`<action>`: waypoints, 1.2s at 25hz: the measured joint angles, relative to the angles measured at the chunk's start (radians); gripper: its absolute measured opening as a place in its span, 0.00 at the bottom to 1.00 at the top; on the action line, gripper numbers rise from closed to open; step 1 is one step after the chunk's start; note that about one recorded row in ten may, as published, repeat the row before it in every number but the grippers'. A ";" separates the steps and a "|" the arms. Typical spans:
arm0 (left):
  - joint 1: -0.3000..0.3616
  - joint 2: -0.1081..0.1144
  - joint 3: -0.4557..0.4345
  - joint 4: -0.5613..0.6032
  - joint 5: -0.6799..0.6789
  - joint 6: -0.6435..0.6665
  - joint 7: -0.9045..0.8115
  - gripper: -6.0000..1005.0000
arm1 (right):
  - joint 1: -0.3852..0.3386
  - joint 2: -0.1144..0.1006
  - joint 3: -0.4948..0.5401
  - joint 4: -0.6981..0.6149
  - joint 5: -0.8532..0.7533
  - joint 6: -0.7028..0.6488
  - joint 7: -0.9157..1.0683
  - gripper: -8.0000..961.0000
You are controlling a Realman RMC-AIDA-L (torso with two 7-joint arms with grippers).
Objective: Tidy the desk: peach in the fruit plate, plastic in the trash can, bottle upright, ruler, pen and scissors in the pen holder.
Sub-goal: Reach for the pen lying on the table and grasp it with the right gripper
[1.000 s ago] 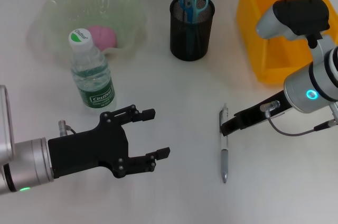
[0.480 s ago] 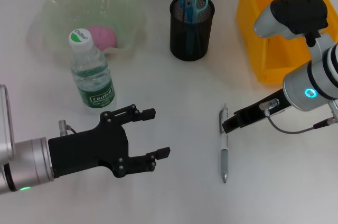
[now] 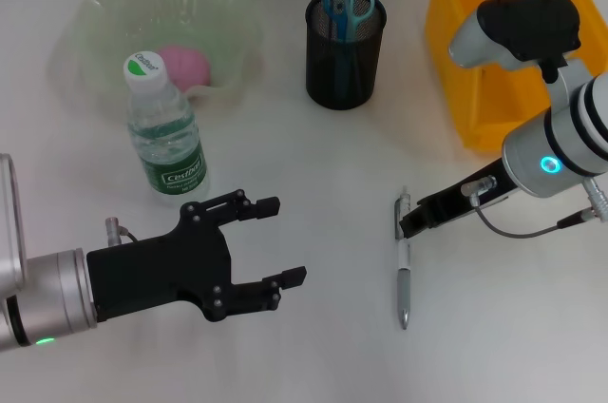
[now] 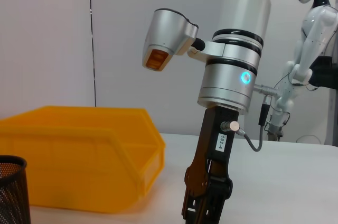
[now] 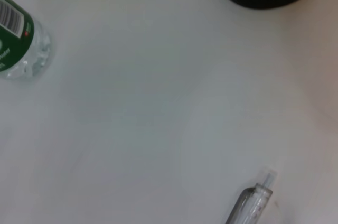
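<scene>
The right gripper (image 3: pixel 408 225) is down low, right at the upper part of the pen (image 3: pixel 403 260). The pen lies flat on the white desk (image 3: pixel 313 165), with its long end reaching out below the gripper tip. Its fingers are part open and closing, but I cannot tell if they hold the pen.

The left gripper (image 3: pixel 280 239) hangs off to the side, its two black fingers (image 3: pixel 256 204) spread wide with nothing between them.

Farther past it stands the bottle (image 3: pixel 163 135), upright. Behind the bottle is the fruit plate (image 3: pixel 114 23) with the pink peach (image 3: pixel 185 66) inside.

Far beyond the right gripper sits the black pen holder (image 3: pixel 345 47), with blue scissors (image 3: pixel 347 4) in it. Beside that is the yellow bin (image 3: pixel 494 42).
</scene>
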 joint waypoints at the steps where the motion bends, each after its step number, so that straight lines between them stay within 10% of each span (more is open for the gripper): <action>1: 0.000 0.000 0.000 0.000 0.000 0.000 0.000 0.79 | 0.001 0.000 0.000 -0.001 0.001 0.001 0.000 0.43; 30: 0.003 0.001 -0.001 -0.002 0.001 0.000 0.002 0.79 | 0.049 -0.001 -0.016 0.085 0.015 0.048 0.000 0.34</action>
